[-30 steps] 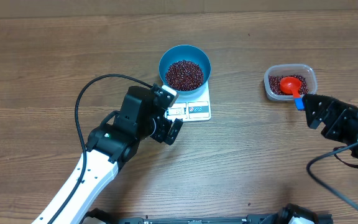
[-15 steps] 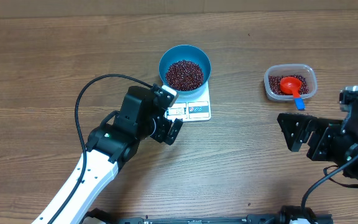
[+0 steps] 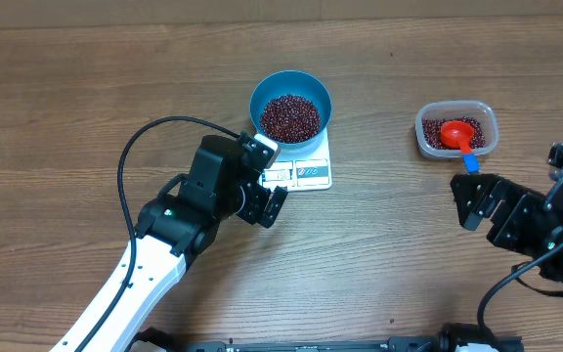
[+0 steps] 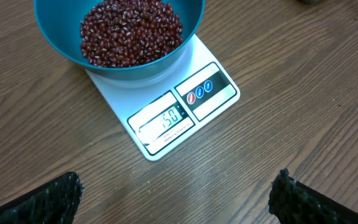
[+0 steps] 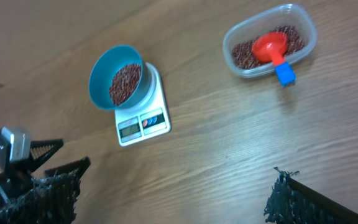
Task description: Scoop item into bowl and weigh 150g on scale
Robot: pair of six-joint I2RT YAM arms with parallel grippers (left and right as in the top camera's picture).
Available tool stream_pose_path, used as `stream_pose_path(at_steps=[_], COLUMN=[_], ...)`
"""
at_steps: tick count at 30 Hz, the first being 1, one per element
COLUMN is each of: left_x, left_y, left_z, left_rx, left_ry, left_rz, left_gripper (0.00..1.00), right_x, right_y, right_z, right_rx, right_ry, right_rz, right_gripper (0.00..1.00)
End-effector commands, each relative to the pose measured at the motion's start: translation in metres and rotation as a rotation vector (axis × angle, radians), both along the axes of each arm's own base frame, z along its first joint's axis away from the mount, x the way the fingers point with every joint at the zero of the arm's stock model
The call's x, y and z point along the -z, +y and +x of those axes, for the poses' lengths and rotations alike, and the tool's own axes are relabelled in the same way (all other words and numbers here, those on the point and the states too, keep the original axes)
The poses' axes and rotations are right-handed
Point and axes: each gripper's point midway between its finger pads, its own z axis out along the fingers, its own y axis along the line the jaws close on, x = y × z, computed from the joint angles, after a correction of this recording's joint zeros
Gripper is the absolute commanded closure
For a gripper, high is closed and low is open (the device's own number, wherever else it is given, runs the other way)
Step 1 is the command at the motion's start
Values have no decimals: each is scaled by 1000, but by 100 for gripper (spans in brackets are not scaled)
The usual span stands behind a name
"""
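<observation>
Loose beans (image 4: 132,31) in the bowl (image 4: 55,46) on the scale (image 4: 166,118) spill easily; I'd take the scoop (image 3: 457,133), right of the scale, by its handle. My left gripper (image 4: 178,183) and right gripper (image 5: 179,174) gape, empty.

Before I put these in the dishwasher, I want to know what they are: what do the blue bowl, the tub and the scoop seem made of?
Blue bowl: likely plastic, evenly coloured with a soft sheen; glazed ceramic can't be excluded. Tub: clear thin plastic, beans showing through its wall. Scoop: glossy moulded plastic, red cup, blue handle end.
</observation>
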Motion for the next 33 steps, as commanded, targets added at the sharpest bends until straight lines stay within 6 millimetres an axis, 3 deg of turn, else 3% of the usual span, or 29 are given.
stream_pose_path(at_steps=[1,6,11,16,24,33], left_x=[-8,-8,-8,-8,-8,-8], left_y=[1,1,1,1,1,1], left_z=[6,6,6,6,6,6], left_rx=[-2,-2,-2,-3,-2,-2], left_ry=[-26,-25,-25,-25,-26,-26], left_rz=[2,2,2,2,2,2], left_gripper=[0,1,0,0,0,0], right_x=[-7,-21,-11,22,81,136], right_y=[-7,-1,0,1,2,2], right_z=[10,41,60,64,53,48], right_rx=[-31,-116,-118,-113,-86,-79], right_ry=[-85,-345,-530,-681,-858,-911], right_rz=[-96,-237,-307,-342,-349,-351], right_gripper=[0,0,0,0,0,0])
